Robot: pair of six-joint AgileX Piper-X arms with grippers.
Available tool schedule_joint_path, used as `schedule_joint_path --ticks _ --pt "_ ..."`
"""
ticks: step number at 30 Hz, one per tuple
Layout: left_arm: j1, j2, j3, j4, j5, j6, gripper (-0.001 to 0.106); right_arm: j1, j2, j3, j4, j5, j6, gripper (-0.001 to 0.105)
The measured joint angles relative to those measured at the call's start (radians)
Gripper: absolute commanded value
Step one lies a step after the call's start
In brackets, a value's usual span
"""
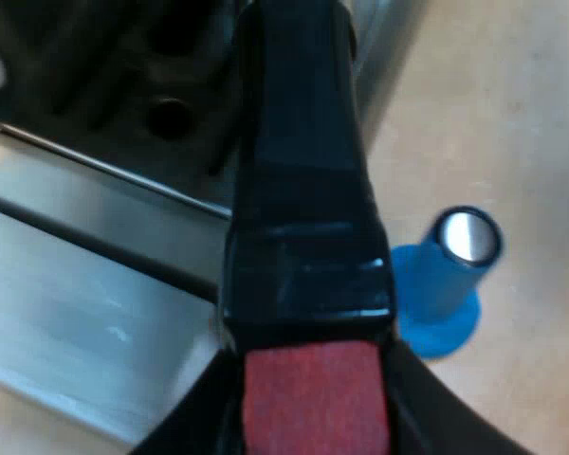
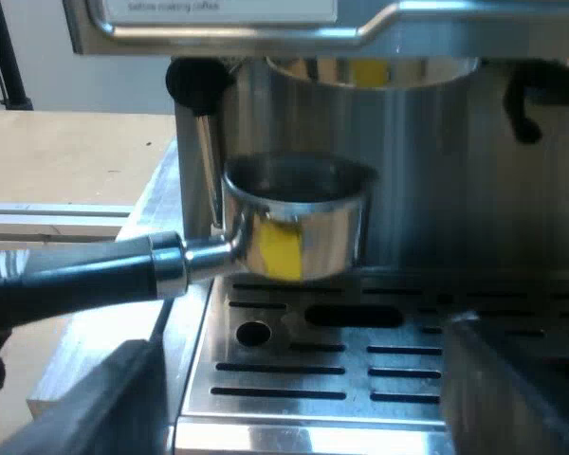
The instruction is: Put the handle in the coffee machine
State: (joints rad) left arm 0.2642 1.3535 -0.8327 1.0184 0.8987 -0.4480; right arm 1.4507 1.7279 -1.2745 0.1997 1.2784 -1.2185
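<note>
**Holder held below the brew head, not yet locked in**

Left wrist view: the left gripper (image 1: 313, 408) has its jaws closed on the red end of the holder (image 1: 303, 190), gripping the dark handle. The handle sits so near that it hides much of the espresso machine (image 1: 76, 313) behind it, and the holder's metal cup is lost beyond it. One blue tamper (image 1: 446, 284) stands upright on the pale tabletop (image 1: 512, 114) beside the machine, steel face up, touching nothing else.

Right wrist view: there is one holder (image 2: 299, 227) at the front of the one machine (image 2: 436, 171). Its cup is just under the brew head and above the slotted drip tray (image 2: 360, 379), touching neither as far as I can see. The inside of the cup is dark, so I cannot tell whether it holds anything. The handle runs off towards the edge and its red end is cut off. The right gripper (image 2: 299, 379) has its jaws wide apart over the drip tray, holding nothing.
</note>
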Motion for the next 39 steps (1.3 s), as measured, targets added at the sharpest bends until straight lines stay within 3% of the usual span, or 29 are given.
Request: schedule_joint_path --ticks 7,12,27,33,39 --pt "-0.078 0.011 -0.022 0.008 0.0 0.0 0.0 -0.034 0.0 0.0 -0.01 -0.001 -0.006 0.061" --pt "-0.081 0.011 -0.025 -0.006 0.0 -0.005 0.0 -0.038 0.0 0.0 -0.01 -0.001 -0.021 0.061" --pt "-0.079 0.015 -0.025 -0.139 0.004 -0.103 0.0 -0.048 0.0 0.0 -0.01 -0.031 -0.024 0.061" --pt "-0.079 0.015 -0.025 -0.15 0.014 -0.108 0.0 -0.063 0.0 0.0 -0.017 -0.092 -0.026 0.071" --pt "-0.084 0.015 -0.025 -0.16 0.015 -0.129 0.0 -0.068 0.0 0.0 -0.017 -0.1 -0.026 0.07"
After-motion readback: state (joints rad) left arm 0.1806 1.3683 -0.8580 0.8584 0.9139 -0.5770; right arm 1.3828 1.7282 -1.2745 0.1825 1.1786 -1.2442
